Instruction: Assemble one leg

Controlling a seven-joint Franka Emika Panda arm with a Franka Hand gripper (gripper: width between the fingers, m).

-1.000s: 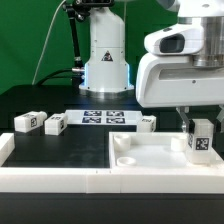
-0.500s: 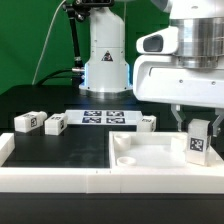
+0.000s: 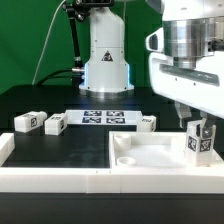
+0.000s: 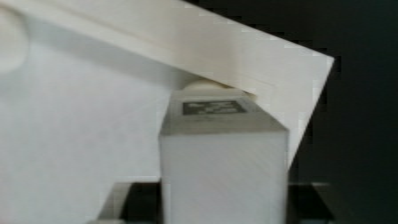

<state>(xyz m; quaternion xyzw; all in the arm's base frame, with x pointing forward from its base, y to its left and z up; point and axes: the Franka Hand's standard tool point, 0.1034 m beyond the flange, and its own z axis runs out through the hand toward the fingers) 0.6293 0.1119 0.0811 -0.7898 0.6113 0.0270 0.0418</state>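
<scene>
Leg held upright over the tray's corner.
The end effector (image 3: 200, 128) is clamped on the leg (image 3: 200, 143), above the tray (image 3: 150, 168) at its near corner on the exterior view's right; best to keep the post vertical in the socket and turn it to screw it in.

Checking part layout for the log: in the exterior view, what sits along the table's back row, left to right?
Small white plastic square-sided leg with a tag → second loose white leg → thin flat white marker board → third loose white leg → upright white leg held in the gripper fingers, over the large white tray-shaped piece.
</scene>
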